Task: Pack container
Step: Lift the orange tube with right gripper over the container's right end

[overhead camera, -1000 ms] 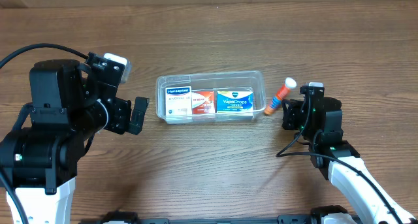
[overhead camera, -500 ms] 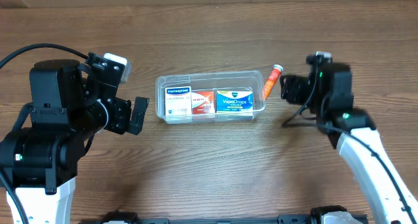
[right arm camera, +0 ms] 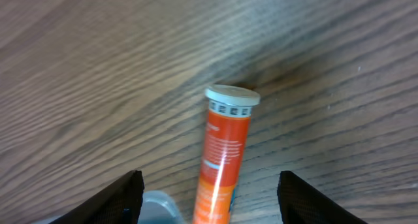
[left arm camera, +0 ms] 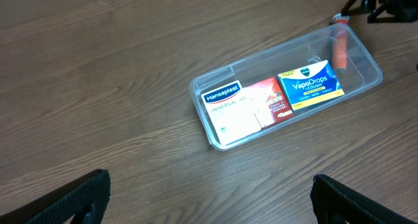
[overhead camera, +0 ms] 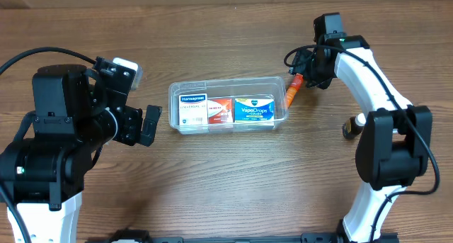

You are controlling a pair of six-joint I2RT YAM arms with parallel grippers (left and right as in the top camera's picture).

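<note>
The clear container (overhead camera: 228, 84) lies mid-table and holds a white Hansaplast box (overhead camera: 192, 108), a red box (overhead camera: 220, 110) and a blue VapoDrops box (overhead camera: 253, 109). An orange tube (overhead camera: 292, 90) with a white cap leans at the container's right end, cap end sticking out past the rim (left arm camera: 337, 19). My right gripper (overhead camera: 304, 74) stands open around that tube (right arm camera: 222, 159), and both fingers (right arm camera: 121, 198) are clear of it. My left gripper (overhead camera: 151, 122) is open to the left of the container, with only bare table between its fingers (left arm camera: 78, 198).
A small dark object (overhead camera: 348, 127) sits on the table to the right, beside the right arm's elbow. The left arm's bulk fills the left side. The wooden table (overhead camera: 233, 179) stretches toward the front.
My right gripper swung the orange tube from the table right of the container up to the container's right end and opened, letting go of it. The left arm has not moved.
</note>
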